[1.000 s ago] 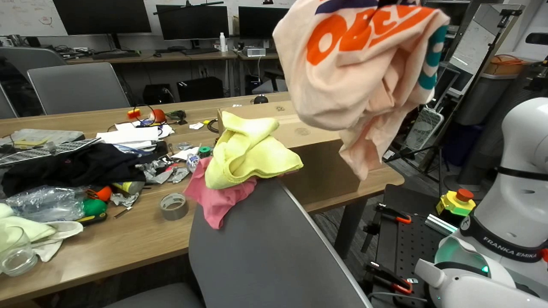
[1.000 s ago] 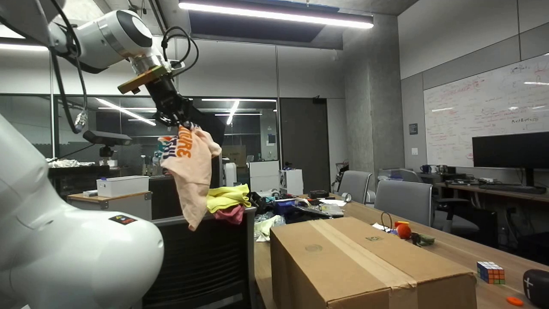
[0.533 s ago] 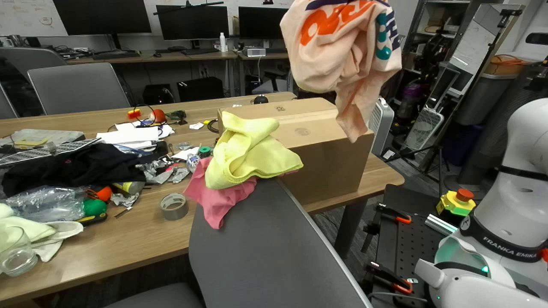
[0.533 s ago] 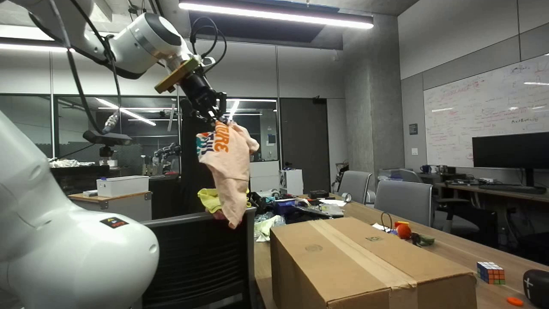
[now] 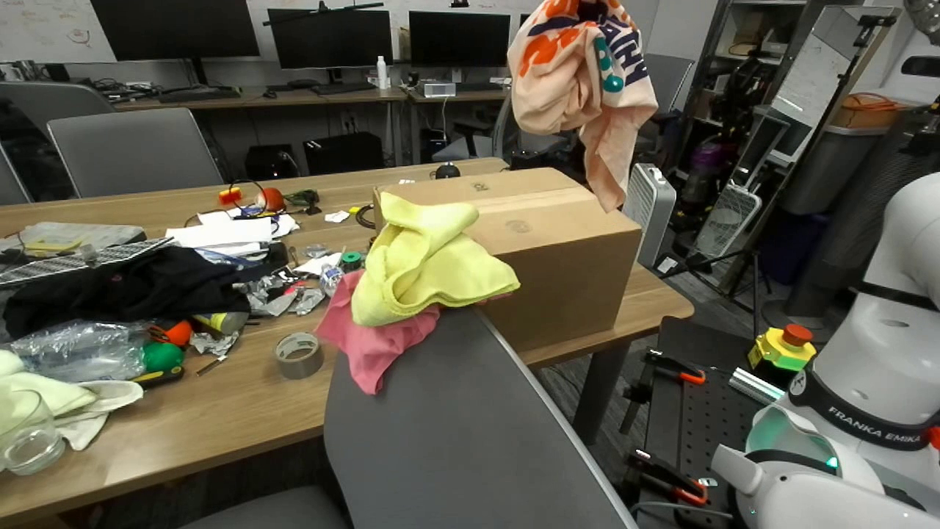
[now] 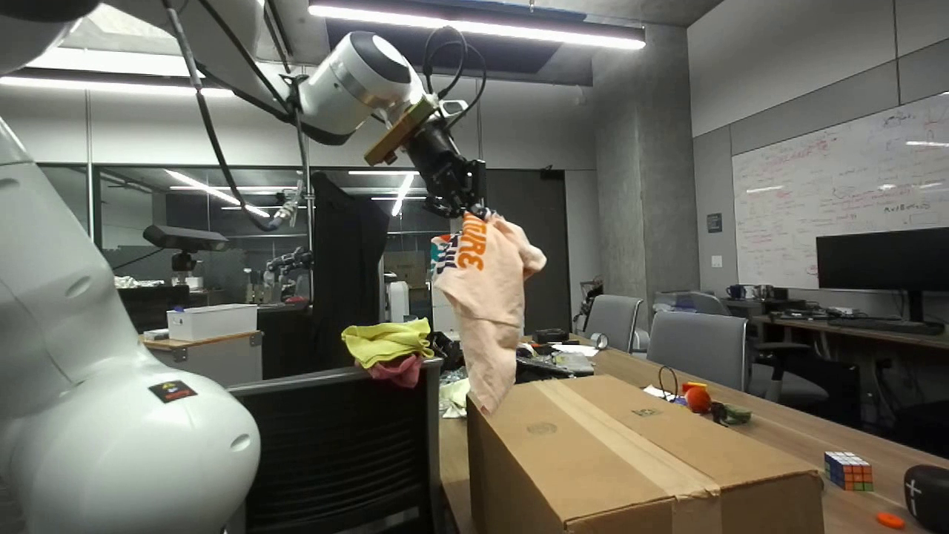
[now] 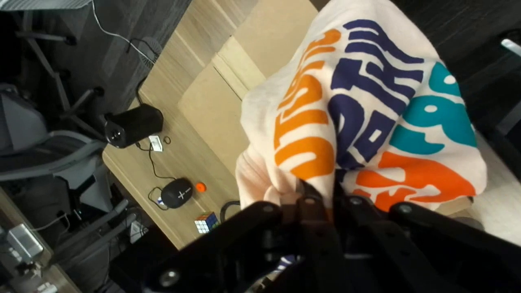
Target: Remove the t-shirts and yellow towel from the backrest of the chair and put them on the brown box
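My gripper (image 6: 476, 212) is shut on the peach t-shirt (image 6: 489, 297), which hangs below it with colored lettering. The t-shirt also shows in an exterior view (image 5: 562, 84) and fills much of the wrist view (image 7: 366, 81). Its lower tip overlaps an edge of the brown box (image 6: 637, 452) in both exterior views; I cannot tell if it touches. The yellow towel (image 5: 440, 261) lies over a pink cloth (image 5: 374, 338) on top of the grey chair backrest (image 5: 455, 433). The fingertips are partly hidden by the fabric in the wrist view.
The brown box stands on the wooden table (image 5: 242, 411), beyond the chair. Clutter with a black cloth (image 5: 132, 290), a tape roll (image 5: 299, 355) and a glass (image 5: 29, 437) covers the table's other end. A Rubik's cube (image 6: 849, 472) and a black speaker (image 7: 176, 192) sit beside the box.
The gripper has carried the t-shirt away from above the chair to the box. The yellow towel, the pink cloth and the box have not moved.
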